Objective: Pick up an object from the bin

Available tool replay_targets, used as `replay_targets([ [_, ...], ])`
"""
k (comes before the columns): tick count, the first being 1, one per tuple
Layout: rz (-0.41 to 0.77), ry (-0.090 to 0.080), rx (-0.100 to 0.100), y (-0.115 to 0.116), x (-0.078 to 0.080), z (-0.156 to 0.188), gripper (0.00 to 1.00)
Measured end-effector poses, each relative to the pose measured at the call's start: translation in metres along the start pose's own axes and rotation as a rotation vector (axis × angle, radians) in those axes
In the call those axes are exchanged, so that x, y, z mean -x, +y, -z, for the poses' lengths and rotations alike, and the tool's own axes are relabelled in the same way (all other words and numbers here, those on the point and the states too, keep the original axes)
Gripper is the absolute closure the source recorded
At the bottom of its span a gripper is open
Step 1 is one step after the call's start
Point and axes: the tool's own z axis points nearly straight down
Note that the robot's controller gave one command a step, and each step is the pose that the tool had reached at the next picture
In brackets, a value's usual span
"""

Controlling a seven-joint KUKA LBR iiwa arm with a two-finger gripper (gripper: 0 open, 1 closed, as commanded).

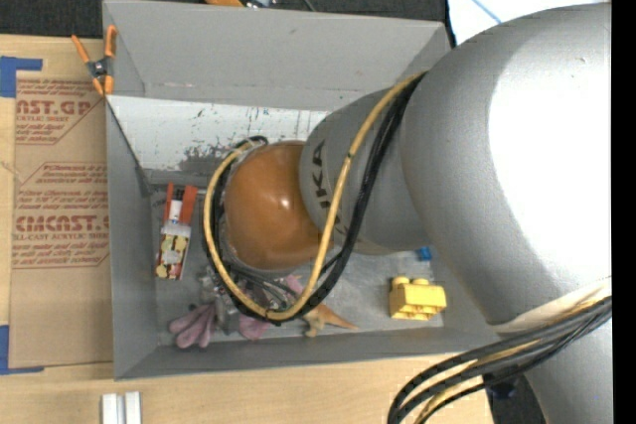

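Observation:
My gripper [227, 297] is low in the bin's front left part, mostly hidden under the arm's orange dome, with only dark metal parts showing below the dome. Right under and beside it lies a mauve-pink soft toy-like thing [195, 325] against the front wall. An orange pointed piece [324, 318] lies just to its right. A narrow red, white and orange packet [175, 233] lies along the left wall, a little left of the gripper. Whether anything is held cannot be seen.
A yellow toy brick [415, 298] lies at the front right of the bin floor, with a small blue bit [425, 253] behind it. The big grey arm covers the bin's right and middle; yellow and black cables loop round the dome.

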Motion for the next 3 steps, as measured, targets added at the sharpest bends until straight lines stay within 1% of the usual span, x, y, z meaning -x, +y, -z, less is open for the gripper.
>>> replay_targets([
  [1,0.000,0.000,0.000,0.000,0.000,0.000,1.00],
  [2,0.002,0.015,0.000,-0.001,0.000,0.028,1.00],
  [3,0.025,0.003,-0.001,0.000,0.009,0.051,1.00],
])
